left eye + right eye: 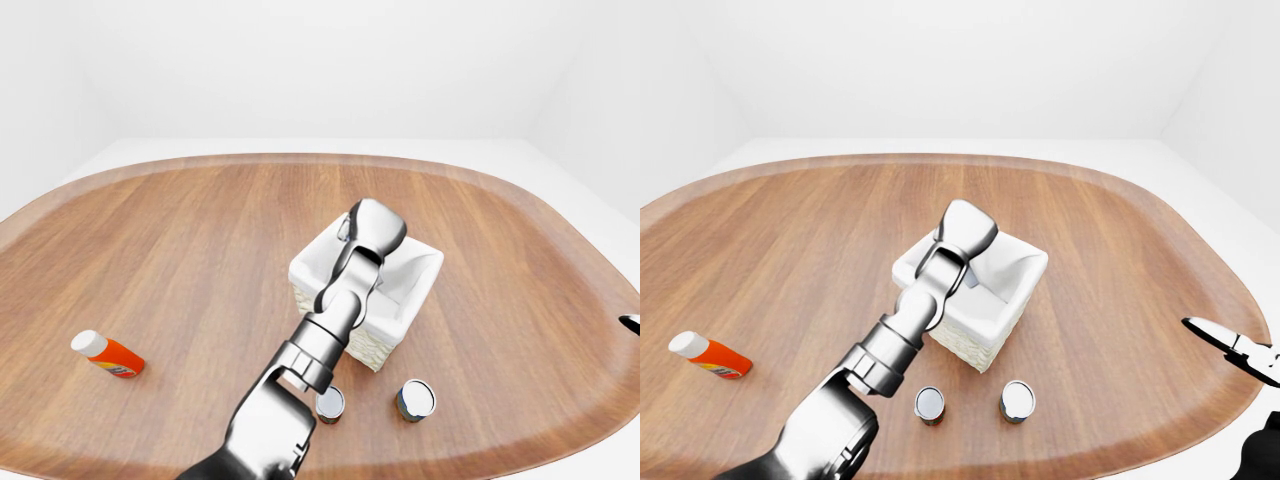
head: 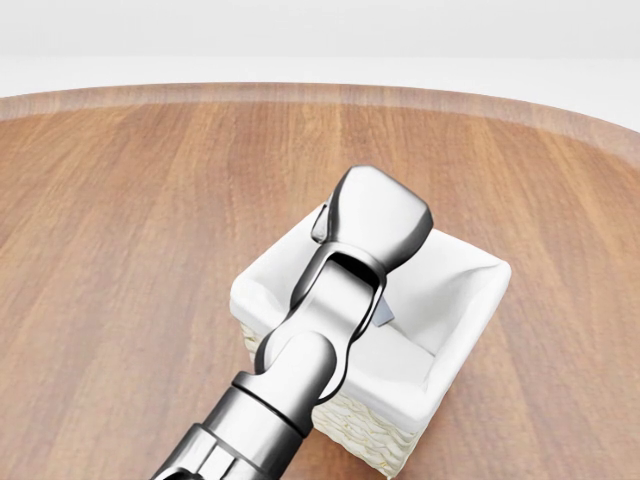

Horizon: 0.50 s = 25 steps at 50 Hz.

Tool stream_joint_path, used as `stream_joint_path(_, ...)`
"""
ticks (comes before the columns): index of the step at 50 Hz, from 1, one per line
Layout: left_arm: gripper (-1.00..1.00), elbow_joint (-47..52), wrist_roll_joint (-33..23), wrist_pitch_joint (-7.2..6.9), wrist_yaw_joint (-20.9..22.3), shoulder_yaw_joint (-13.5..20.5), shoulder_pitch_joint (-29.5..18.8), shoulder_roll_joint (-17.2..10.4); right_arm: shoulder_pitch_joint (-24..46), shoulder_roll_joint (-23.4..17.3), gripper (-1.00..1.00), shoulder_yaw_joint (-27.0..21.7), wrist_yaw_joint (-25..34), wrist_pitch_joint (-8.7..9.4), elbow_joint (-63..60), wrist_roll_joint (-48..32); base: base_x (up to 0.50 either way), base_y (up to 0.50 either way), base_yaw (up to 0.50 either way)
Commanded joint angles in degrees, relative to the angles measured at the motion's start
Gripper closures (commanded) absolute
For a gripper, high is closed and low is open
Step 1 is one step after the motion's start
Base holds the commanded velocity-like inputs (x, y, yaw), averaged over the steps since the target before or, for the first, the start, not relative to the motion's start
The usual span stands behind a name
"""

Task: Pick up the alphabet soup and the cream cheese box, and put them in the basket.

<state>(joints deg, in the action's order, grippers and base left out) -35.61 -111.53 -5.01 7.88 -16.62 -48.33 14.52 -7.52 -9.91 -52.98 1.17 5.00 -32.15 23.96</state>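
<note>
Cream cheese box point(image 2: 378, 310), judged light, stiff and best pinched across flat faces, peeked below the left robot hand point(image 2: 372, 222), finger state indiscernible, over the basket point(image 2: 470, 330).

Glossy silver-grey left arm point(image 2: 300, 370), black joint recesses, rounded pale hand point(image 2: 378, 215).
</note>
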Motion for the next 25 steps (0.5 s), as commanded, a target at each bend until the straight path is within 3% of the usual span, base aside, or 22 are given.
stream_joint_path(1, 1.00, -1.3, -1.5, 0.01, -2.1, 1.0, -0.9, 0.3, 0.0, -0.1, -1.00, -0.2, -0.1, 0.00, -0.5, 0.2, 0.00, 0.00, 0.00)
stream_joint_path(11, 1.00, -1.2, -1.5, 0.01, -2.3, 0.8, -0.5, 0.5, 0.1, -0.1, -1.00, -0.1, -0.1, 0.00, -0.4, 0.2, 0.00, 0.00, 0.00)
stream_joint_path(12, 0.69, -2.1, -1.5, 0.01, -2.6, 1.4, -0.6, 0.9, 0.1, -0.1, -1.00, -0.1, -0.1, 0.00, -0.3, 0.1, 0.00, 0.00, 0.00)
stream_joint_path(13, 0.23, -2.3, -1.5, 0.01, -2.8, 1.7, -0.7, 0.9, 0.1, 0.0, -1.00, 0.0, 0.0, 0.00, -0.1, 0.0, 0.00, 0.00, 0.00)
stream_joint_path(14, -1.00, -1.8, -1.5, 0.01, -2.0, 1.2, -1.0, 0.7, 0.1, 0.0, -1.00, 0.0, 0.0, 0.00, -0.1, 0.0, 0.00, 0.00, 0.00)
stream_joint_path(25, -1.00, -0.1, -1.5, 0.01, -0.7, 1.4, -1.1, 0.1, 0.0, -0.1, -1.00, -0.2, 0.0, 0.00, -0.4, 0.2, 0.00, 0.00, 0.00)
